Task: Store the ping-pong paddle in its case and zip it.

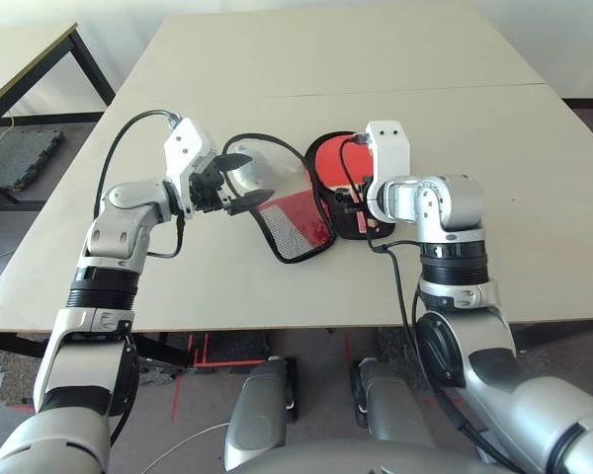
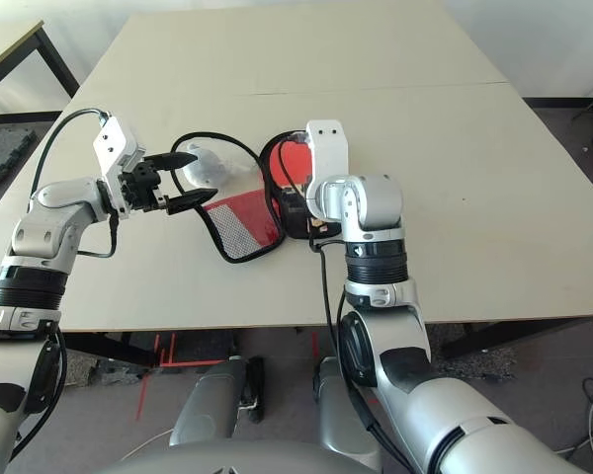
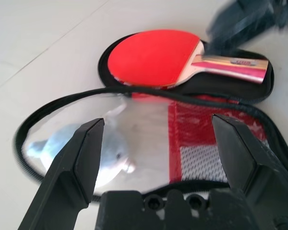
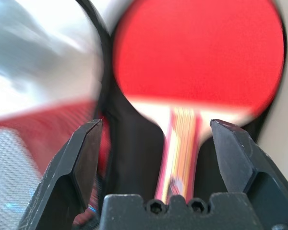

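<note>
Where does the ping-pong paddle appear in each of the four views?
Left eye: ping-pong paddle at centre, behind the right wrist.
Right eye: left of centre.
Left wrist: upper middle.
Right wrist: top, handle running down.
Shared landmark: the open case under it.

Pale beige tabletop (image 1: 376,59) across most of frame, seam line running across its upper middle. Small grey-white plush (image 3: 105,153) at centre-left, lying behind clear film of the open case. Second table (image 1: 25,54) with black legs at upper left. Dark grey mat (image 1: 20,153) on floor at left edge. Red tape marks (image 1: 193,360) on floor at bottom centre.
</note>
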{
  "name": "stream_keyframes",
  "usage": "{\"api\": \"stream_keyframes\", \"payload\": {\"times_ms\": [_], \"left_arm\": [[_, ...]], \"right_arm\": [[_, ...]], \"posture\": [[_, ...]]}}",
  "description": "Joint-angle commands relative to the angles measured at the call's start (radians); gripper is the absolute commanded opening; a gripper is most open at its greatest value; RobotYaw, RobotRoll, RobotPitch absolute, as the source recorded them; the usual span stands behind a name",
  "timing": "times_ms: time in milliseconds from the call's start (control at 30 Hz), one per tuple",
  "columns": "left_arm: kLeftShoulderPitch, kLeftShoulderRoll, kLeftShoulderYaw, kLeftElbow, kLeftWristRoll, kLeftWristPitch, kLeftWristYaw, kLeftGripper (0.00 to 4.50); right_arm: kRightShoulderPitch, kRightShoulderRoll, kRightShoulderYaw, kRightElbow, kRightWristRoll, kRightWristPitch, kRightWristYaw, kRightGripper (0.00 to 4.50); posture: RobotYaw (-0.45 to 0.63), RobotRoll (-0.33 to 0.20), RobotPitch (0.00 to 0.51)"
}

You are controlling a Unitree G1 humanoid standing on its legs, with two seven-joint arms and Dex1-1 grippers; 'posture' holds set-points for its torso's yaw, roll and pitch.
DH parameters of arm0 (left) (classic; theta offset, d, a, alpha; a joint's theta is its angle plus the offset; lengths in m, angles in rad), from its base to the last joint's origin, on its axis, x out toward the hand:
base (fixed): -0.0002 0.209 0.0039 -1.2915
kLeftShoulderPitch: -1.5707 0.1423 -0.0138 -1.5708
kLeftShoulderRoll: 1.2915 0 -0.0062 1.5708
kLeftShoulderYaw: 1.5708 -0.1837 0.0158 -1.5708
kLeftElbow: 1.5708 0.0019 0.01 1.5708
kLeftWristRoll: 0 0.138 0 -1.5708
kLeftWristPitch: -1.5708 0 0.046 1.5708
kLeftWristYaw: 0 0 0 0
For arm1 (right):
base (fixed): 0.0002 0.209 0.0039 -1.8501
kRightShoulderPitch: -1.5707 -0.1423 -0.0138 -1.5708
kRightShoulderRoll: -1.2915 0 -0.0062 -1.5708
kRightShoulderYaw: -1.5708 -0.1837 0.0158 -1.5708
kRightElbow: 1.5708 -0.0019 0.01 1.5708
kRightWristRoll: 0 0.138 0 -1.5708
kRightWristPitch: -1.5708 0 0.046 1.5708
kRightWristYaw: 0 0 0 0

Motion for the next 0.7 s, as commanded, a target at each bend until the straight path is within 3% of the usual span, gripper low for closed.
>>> {"api": "stream_keyframes", "payload": {"times_ms": [33,133,267,533,700], "left_arm": [[0.039,0.064,0.014,0.007,0.009,0.01,-0.036,4.5],[0.061,0.112,-0.001,0.017,0.025,0.015,-0.07,4.5],[0.09,0.134,-0.061,0.025,0.095,-0.035,-0.078,4.5],[0.03,0.049,-0.168,0.124,0.241,-0.21,-0.004,4.5],[-0.053,-0.037,-0.171,0.201,0.257,-0.277,0.044,4.5]], "right_arm": [[0.064,-0.134,0.012,-0.053,0.073,-0.145,0.183,4.49],[0.111,-0.285,0.043,-0.018,0.05,-0.287,0.28,4.49],[0.137,-0.424,-0.021,0.112,0.036,-0.508,0.356,4.49],[0.146,-0.468,-0.043,0.185,0.044,-0.621,0.362,4.49],[0.175,-0.462,-0.048,0.17,0.051,-0.61,0.351,4.49]], "posture": [[0.11,0.0,0.108],[0.11,0.0,0.108],[0.1,0.0,0.106],[0.08,0.0,0.107],[0.07,0.0,0.104]]}}
